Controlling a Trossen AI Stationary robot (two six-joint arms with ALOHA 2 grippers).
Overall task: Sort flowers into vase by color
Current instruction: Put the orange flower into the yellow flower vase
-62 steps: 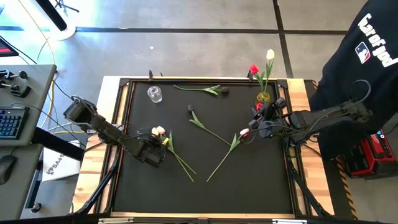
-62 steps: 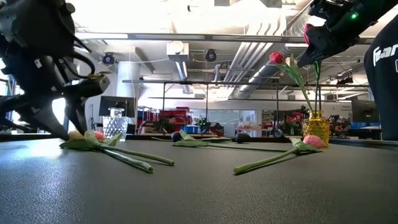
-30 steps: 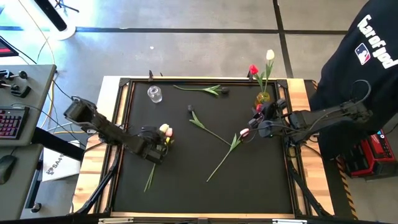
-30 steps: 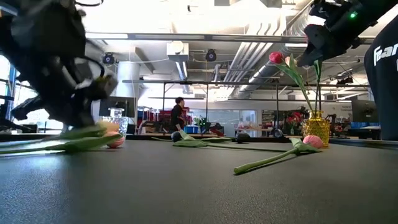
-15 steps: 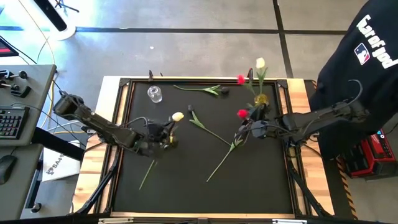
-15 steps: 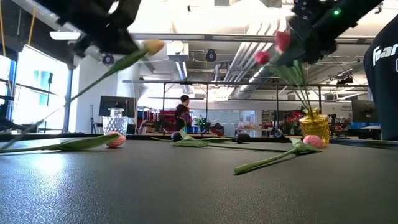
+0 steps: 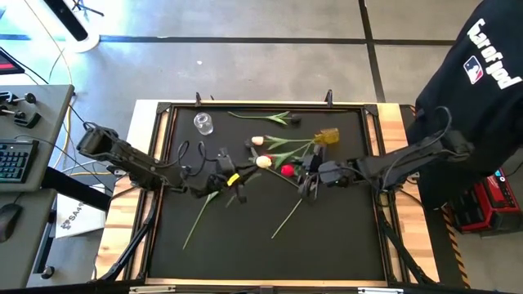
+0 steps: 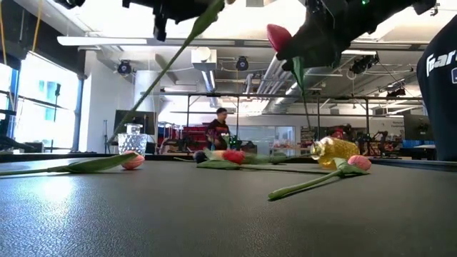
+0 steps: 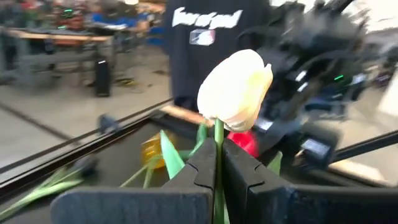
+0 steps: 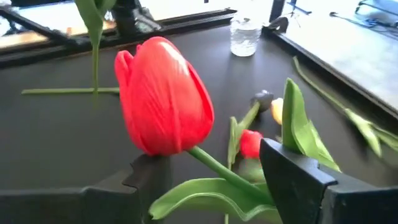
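Observation:
My left gripper (image 7: 245,171) hangs over the mat's middle, shut on a flower with a cream-white head (image 9: 236,90). Just right of it, my right gripper (image 7: 302,174) holds a red flower (image 10: 165,102) off the mat. The yellow vase (image 7: 327,136) lies tipped on its side near the far edge. Its flowers (image 7: 282,145) sprawl on the mat toward the left. A clear glass vase (image 7: 203,123) stands upright at the far left. One pink flower (image 8: 132,162) lies on the mat at the left, another (image 8: 359,163) at the right. My left gripper pinches the white flower's stem (image 9: 218,134) right under the head, between its two fingers, which lie across the stem. The flower is lifted clear, and its long stem (image 8: 153,86) slants down to the left below the gripper. My right gripper has the red flower's stem (image 10: 214,168) and leaves running back between its two fingers (image 10: 292,174), which stand apart. Where they meet the stem is hidden low in the wrist view. The flower is lifted clear, head up, with its stem (image 8: 305,100) hanging below.
A dark-headed flower (image 7: 270,118) lies along the mat's far edge and another stem (image 7: 274,171) crosses the middle. A raised black frame (image 7: 167,163) rims the mat. A person in a black hoodie (image 7: 482,73) stands at the right side.
My left gripper has risen and gone toward the table's right with the white flower, lifting it off the mat. My right gripper has carried the red flower toward the table's left. The yellow vase has tipped over onto its side, and its flowers now lie on the mat.

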